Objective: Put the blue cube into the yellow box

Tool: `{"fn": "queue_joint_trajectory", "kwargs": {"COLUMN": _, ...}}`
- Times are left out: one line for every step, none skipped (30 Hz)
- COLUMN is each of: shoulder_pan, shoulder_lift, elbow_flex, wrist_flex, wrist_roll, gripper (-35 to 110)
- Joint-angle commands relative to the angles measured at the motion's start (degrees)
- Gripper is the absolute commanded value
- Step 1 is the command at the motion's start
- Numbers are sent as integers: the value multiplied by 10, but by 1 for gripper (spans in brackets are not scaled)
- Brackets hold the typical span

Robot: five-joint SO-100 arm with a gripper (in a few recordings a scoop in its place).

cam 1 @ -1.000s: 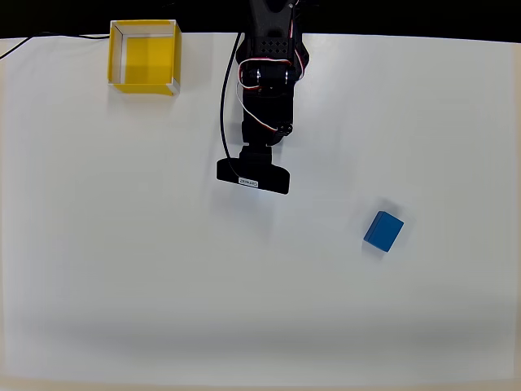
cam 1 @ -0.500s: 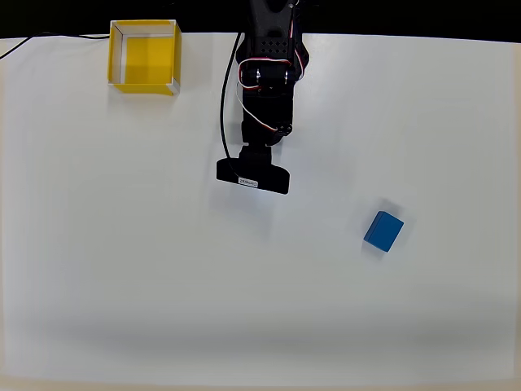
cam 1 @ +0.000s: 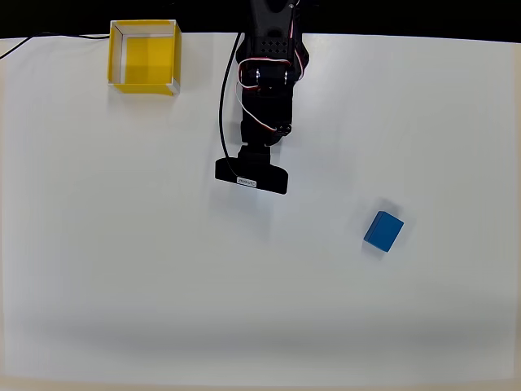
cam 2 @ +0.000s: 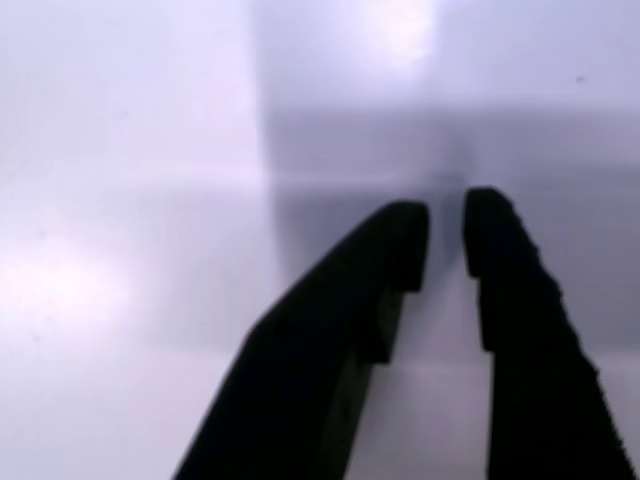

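step: reach not started in earnest, i judge; blue cube (cam 1: 383,231) is free on the table (cam 1: 122,285), nothing in my grip.
gripper (cam 2: 444,250): my jaws sit nearly together with a thin gap between the tips, clamped on nothing; just bare table under them in the wrist view.
cube place: lower-right of my wrist block in the overhead view, well apart from me.
box place: yellow box (cam 1: 144,56) is up and left of my wrist, at the far table edge, well apart from the cube, on the opposite side of me.
how to do it: swing right and out toward the cube, spread the jaws wide before descending, not after. the cube sits turned against the table edges, so i should roll the wrist to meet two flat faces, not corners.
cube: solid block, matte blue, sharp edges; probably grips fine on flat sides.
box: open-topped square, yellow floor and sides, thin white-edged walls; looks light, so release from above.
table: plain white, smooth, slight glare.
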Motion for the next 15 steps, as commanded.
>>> {"fn": "queue_joint_trajectory", "kwargs": {"shoulder_pan": 24, "shoulder_lift": 13, "elbow_flex": -32, "wrist_flex": 19, "wrist_roll": -12, "gripper": 1}}
{"fn": "queue_joint_trajectory", "kwargs": {"shoulder_pan": 26, "shoulder_lift": 13, "elbow_flex": -52, "wrist_flex": 25, "wrist_roll": -12, "gripper": 1}}
{"fn": "queue_joint_trajectory", "kwargs": {"shoulder_pan": 27, "shoulder_lift": 13, "elbow_flex": -72, "wrist_flex": 27, "wrist_roll": -12, "gripper": 1}}
{"fn": "queue_joint_trajectory", "kwargs": {"shoulder_pan": 27, "shoulder_lift": 13, "elbow_flex": -90, "wrist_flex": 27, "wrist_roll": -12, "gripper": 1}}
{"fn": "queue_joint_trajectory", "kwargs": {"shoulder_pan": 27, "shoulder_lift": 13, "elbow_flex": -110, "wrist_flex": 27, "wrist_roll": -11, "gripper": 1}}
{"fn": "queue_joint_trajectory", "kwargs": {"shoulder_pan": 26, "shoulder_lift": 12, "elbow_flex": -127, "wrist_flex": 26, "wrist_roll": -5, "gripper": 1}}
{"fn": "queue_joint_trajectory", "kwargs": {"shoulder_pan": 25, "shoulder_lift": 10, "elbow_flex": -149, "wrist_flex": 28, "wrist_roll": -1, "gripper": 1}}
{"fn": "queue_joint_trajectory", "kwargs": {"shoulder_pan": 24, "shoulder_lift": 8, "elbow_flex": -171, "wrist_flex": 33, "wrist_roll": 2, "gripper": 2}}
{"fn": "queue_joint_trajectory", "kwargs": {"shoulder_pan": 23, "shoulder_lift": 2, "elbow_flex": -191, "wrist_flex": 33, "wrist_roll": 4, "gripper": 2}}
{"fn": "queue_joint_trajectory", "kwargs": {"shoulder_pan": 23, "shoulder_lift": -10, "elbow_flex": -209, "wrist_flex": 29, "wrist_roll": 8, "gripper": 2}}
{"fn": "queue_joint_trajectory", "kwargs": {"shoulder_pan": 21, "shoulder_lift": -30, "elbow_flex": -234, "wrist_flex": 27, "wrist_roll": 13, "gripper": 2}}
{"fn": "queue_joint_trajectory", "kwargs": {"shoulder_pan": 19, "shoulder_lift": -58, "elbow_flex": -261, "wrist_flex": 26, "wrist_roll": 18, "gripper": 2}}
{"fn": "queue_joint_trajectory", "kwargs": {"shoulder_pan": 17, "shoulder_lift": -90, "elbow_flex": -288, "wrist_flex": 26, "wrist_roll": 25, "gripper": 2}}
{"fn": "queue_joint_trajectory", "kwargs": {"shoulder_pan": 15, "shoulder_lift": -120, "elbow_flex": -316, "wrist_flex": 26, "wrist_roll": 33, "gripper": 2}}
{"fn": "queue_joint_trajectory", "kwargs": {"shoulder_pan": 11, "shoulder_lift": -149, "elbow_flex": -341, "wrist_flex": 26, "wrist_roll": 41, "gripper": 3}}
